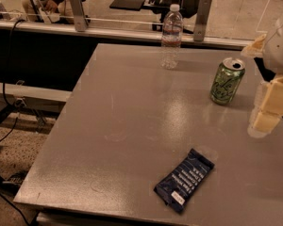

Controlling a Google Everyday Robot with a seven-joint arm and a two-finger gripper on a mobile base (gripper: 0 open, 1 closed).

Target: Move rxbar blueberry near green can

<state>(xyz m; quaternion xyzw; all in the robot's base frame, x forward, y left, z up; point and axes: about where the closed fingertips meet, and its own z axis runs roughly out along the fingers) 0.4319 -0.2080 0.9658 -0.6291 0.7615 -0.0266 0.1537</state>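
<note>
Gripper [266,112] hangs at the right edge of the surface [132,102], just right of the green can [226,81] and above surface level. It's fully open. It's holding nothing.

rxbar blueberry [184,180] lies flat near the front edge, right of centre and angled diagonally, with its white-label end toward the front. It's well apart from the can, which stands upright toward the back right. Water bottle [171,32] stands upright at the back edge, out of the way.

My read is that the task has barely started: the reach to the bar comes first, and nothing has been grasped.

How I'd do it:
- Bring the gripper forward and left, away from the can, before descending. The can is the nearest thing to knock, and it looks opened, so a tip could spill.
- Rotate the wrist so the jaws close across the bar's short width, square to its long axis. It sits diagonally, so a straight-on approach would catch a corner.
- The wrapper is thin and flat, so go down nearly to the surface and pinch mid-length. A grab at one end will probably make it droop or slip.
- Lift only enough to clear the surface, then carry it back and right.
- Set it down in the open patch in front of or left of the can, close but not touching, and release low.
</note>
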